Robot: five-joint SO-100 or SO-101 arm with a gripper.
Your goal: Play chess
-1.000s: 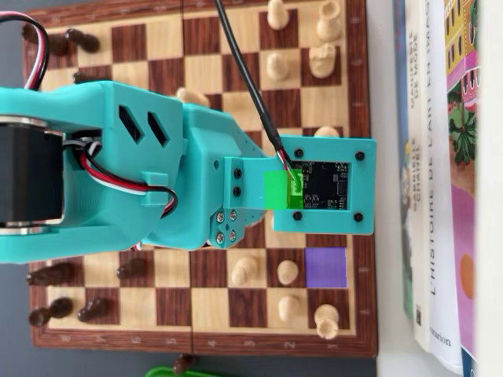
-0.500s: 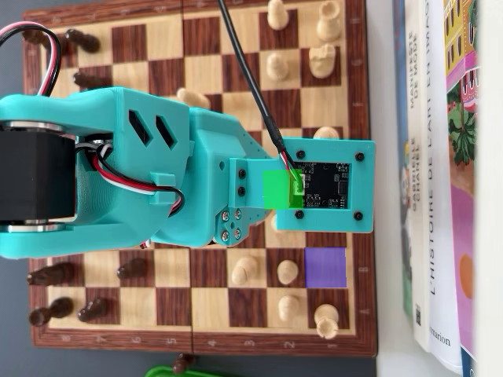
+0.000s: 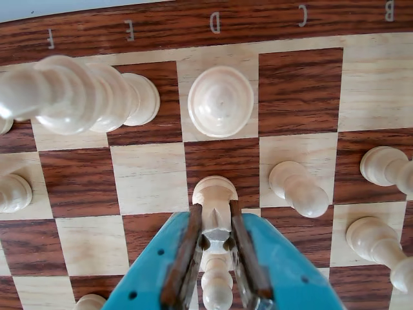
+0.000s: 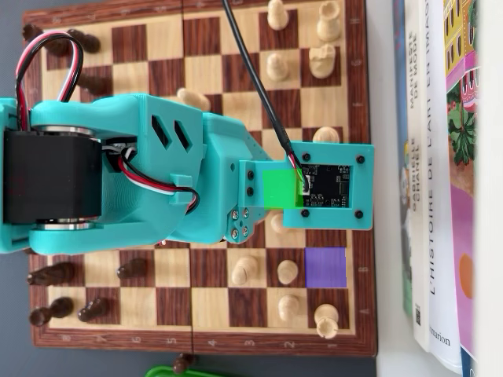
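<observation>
Wrist view: your end effector (image 3: 216,223) comes in from 6 o'clock, its two teal fingers (image 3: 155,265) pinching a pale knight (image 3: 215,194) by the head; the knight's round base sticks out past the fingertips.
Knight's place: you hold it over the seam between a dark square and a light one on the chessboard (image 3: 297,90), in the file marked D; whether its foot touches the board cannot be told.
Neighbours: a pale piece with a domed top (image 3: 221,101) stands at 12 o'clock from the held knight, a tall pale piece (image 3: 71,93) at 10 o'clock, a pale pawn (image 3: 298,187) just beside at 3 o'clock.
Overhead view: your teal arm (image 4: 157,173) lies across the middle of the chessboard (image 4: 208,35), so the end effector is hidden under the camera mount (image 4: 330,187).
Marks: a green patch (image 4: 281,190) sits on the arm; a violet square (image 4: 325,267) lies at 5 o'clock from it.
Dark pieces: you see them along the 9 o'clock edge, for example one dark pawn (image 4: 132,269).
Surface: books (image 4: 440,173) rest at 3 o'clock, beside the board.
</observation>
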